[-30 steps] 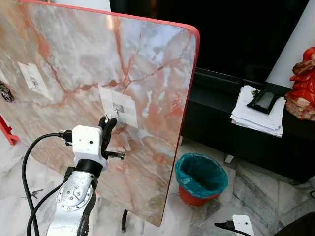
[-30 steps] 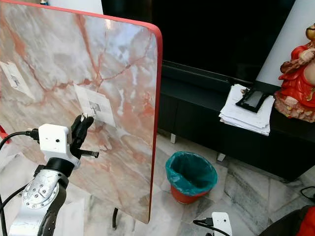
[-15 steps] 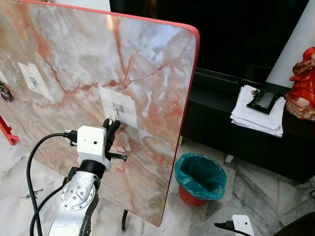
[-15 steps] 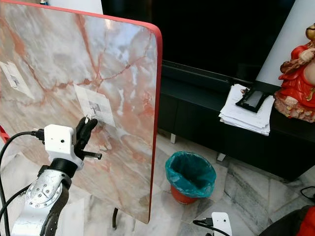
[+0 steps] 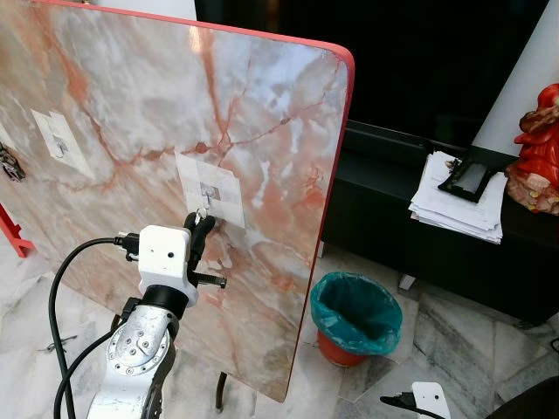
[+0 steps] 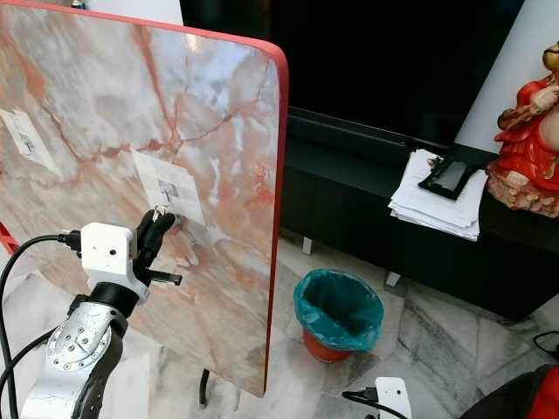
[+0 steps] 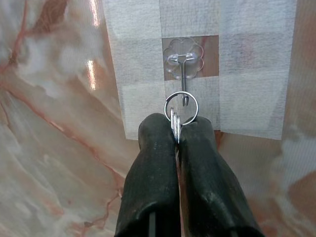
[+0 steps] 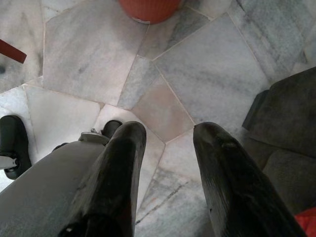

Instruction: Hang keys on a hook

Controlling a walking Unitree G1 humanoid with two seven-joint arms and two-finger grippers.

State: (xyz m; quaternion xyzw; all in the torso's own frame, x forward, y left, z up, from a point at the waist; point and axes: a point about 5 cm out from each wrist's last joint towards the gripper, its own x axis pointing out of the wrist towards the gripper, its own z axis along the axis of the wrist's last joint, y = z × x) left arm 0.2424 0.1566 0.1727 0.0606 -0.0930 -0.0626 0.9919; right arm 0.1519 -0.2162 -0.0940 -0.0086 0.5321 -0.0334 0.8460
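A marble board (image 5: 262,113) with a red rim stands upright before me. A clear stick-on hook (image 7: 184,61) sits on a white patch (image 5: 210,189) in its lower middle. My left gripper (image 7: 177,129) is shut on a silver key ring (image 7: 181,109), and the ring lies over the hook's metal tip. In the eye views the left gripper (image 5: 200,223) is just below the hook (image 5: 206,189). A second hook (image 5: 59,144) sits on another patch at the board's left. My right gripper (image 8: 168,133) hangs open over the floor.
A red bin with a teal liner (image 5: 356,316) stands on the marble floor right of the board. A dark low cabinet (image 5: 410,236) behind carries a paper stack (image 5: 454,205) and a red figurine (image 5: 537,153). Dark furniture (image 8: 291,133) is near my right gripper.
My left gripper has moved slightly right and down along the board with the key ring. The white patch and hook now show uncovered above its fingertips.
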